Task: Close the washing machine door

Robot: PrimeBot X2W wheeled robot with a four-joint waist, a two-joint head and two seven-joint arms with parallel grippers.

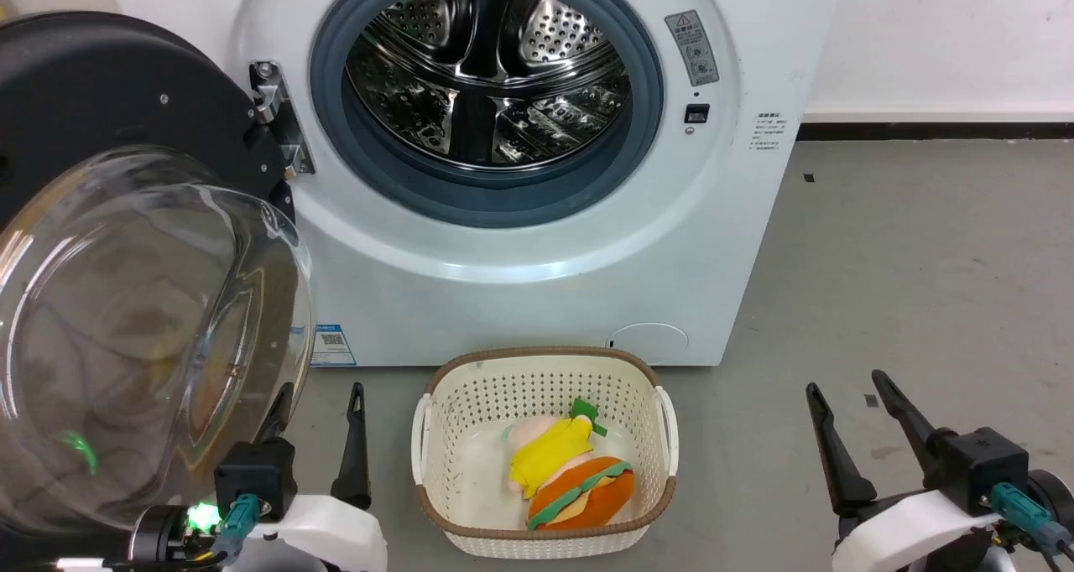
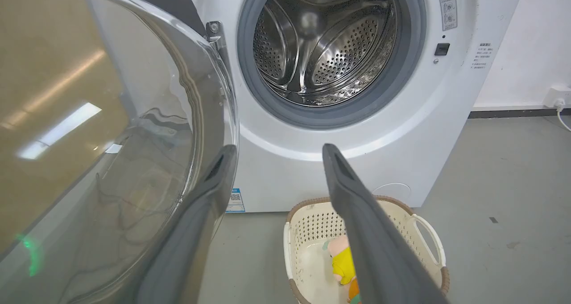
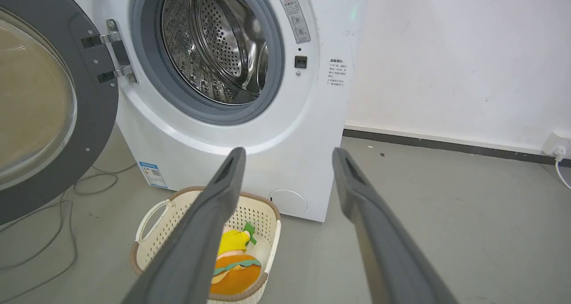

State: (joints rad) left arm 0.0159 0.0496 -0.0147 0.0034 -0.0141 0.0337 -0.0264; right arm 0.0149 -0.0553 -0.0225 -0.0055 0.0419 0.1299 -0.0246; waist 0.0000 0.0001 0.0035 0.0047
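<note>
Round glossy black door [image 1: 101, 77], wide open at nine o'clock of the white front-loading washing machine [image 1: 537, 245], could slip off the left claw [image 1: 317, 425], spread empty beside its slick clear glass dome [image 1: 126, 329].

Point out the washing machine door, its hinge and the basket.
washing machine door [image 3: 96, 130]: right wrist view, on its black rim.
hinge [image 3: 119, 54]: right wrist view, on the metal bracket.
basket [image 1: 537, 387]: head view, on its perforated back wall.

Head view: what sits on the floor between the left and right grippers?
In the head view, a cream basket holding soft toys stands between the left gripper and the right gripper; from basket to right gripper the grey floor is bare.
</note>
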